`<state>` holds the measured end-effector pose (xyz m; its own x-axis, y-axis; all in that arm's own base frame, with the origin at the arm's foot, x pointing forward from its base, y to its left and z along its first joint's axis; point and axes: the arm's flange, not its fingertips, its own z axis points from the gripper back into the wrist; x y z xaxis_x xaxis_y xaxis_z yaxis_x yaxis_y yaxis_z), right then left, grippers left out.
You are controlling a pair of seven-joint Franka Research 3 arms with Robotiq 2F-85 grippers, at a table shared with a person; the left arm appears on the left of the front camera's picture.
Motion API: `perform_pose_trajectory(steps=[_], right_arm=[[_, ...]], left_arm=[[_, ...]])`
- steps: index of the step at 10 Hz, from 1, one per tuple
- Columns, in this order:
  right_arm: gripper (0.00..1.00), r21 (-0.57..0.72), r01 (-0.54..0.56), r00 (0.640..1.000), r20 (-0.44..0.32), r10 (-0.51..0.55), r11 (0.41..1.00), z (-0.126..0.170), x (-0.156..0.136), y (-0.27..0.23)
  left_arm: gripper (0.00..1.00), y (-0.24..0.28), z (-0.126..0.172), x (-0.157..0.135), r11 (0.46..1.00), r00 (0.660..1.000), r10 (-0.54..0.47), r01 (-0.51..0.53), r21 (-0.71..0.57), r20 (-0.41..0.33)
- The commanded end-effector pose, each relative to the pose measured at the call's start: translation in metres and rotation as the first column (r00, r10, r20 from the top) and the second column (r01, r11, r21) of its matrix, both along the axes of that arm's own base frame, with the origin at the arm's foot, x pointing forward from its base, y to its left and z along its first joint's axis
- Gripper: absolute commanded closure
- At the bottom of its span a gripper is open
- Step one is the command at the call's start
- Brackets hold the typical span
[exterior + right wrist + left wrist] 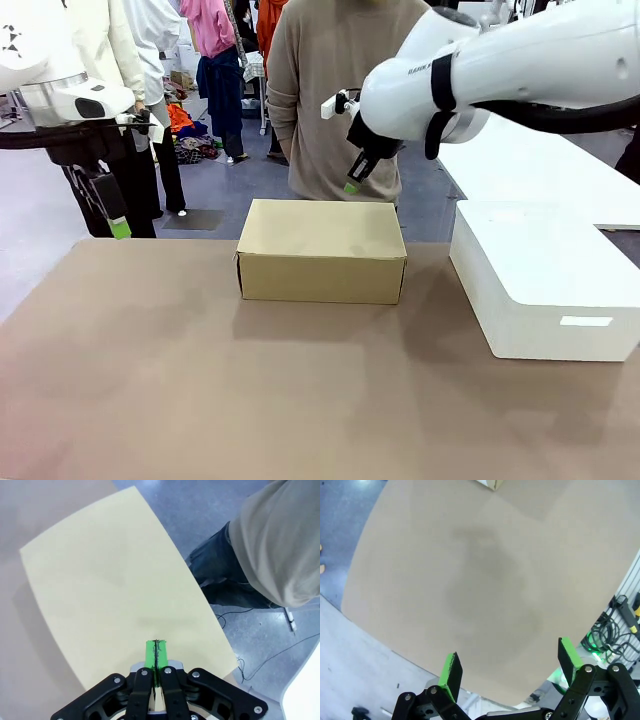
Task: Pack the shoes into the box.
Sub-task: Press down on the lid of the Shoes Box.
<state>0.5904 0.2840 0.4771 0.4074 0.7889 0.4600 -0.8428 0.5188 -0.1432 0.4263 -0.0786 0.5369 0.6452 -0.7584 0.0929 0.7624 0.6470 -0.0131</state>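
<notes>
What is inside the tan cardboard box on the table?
Nothing can be seen inside: the tan cardboard box has its flap lid shut, so its contents are hidden. The right gripper hangs above its far edge.

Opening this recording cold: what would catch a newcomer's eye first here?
Probably the closed tan cardboard shoebox at the middle of the table, with the right hand hanging shut just above its far right corner, in front of the person in a beige sweater. Next, the larger white rounded-corner box at the table's right side. The left hand, open, hangs off the table's far left corner.
</notes>
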Motion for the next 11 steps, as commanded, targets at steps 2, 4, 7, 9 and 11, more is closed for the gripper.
perform_pose_trajectory(steps=[2,4,7,9,11], right_arm=[[1.0,-0.001,0.035,0.999,-0.008,-0.035,0.999,-0.018,0.015,0.02],[1.0,-0.032,0.017,0.999,-0.048,-0.019,0.999,-0.035,0.019,0.027],[1.0,-0.105,-0.008,0.995,-0.101,-0.003,0.994,-0.066,0.024,0.035],[1.0,-0.132,-0.023,0.992,-0.128,0.006,0.991,-0.077,0.025,0.039],[1.0,-0.104,-0.029,0.994,-0.109,0.017,0.994,-0.063,0.022,0.041]], left_arm=[[0.0,0.004,0.001,-0.002,1.0,1.0,-0.009,0.009,0.013,0.003],[0.0,0.004,0.001,-0.002,1.0,1.0,-0.009,0.009,0.013,0.003],[0.0,0.004,0.001,-0.002,1.0,1.0,-0.009,0.009,0.013,0.003],[0.0,0.004,0.001,-0.002,1.0,1.0,-0.009,0.009,0.013,0.003],[0.0,0.004,0.001,-0.002,1.0,1.0,-0.009,0.009,0.013,0.003]])
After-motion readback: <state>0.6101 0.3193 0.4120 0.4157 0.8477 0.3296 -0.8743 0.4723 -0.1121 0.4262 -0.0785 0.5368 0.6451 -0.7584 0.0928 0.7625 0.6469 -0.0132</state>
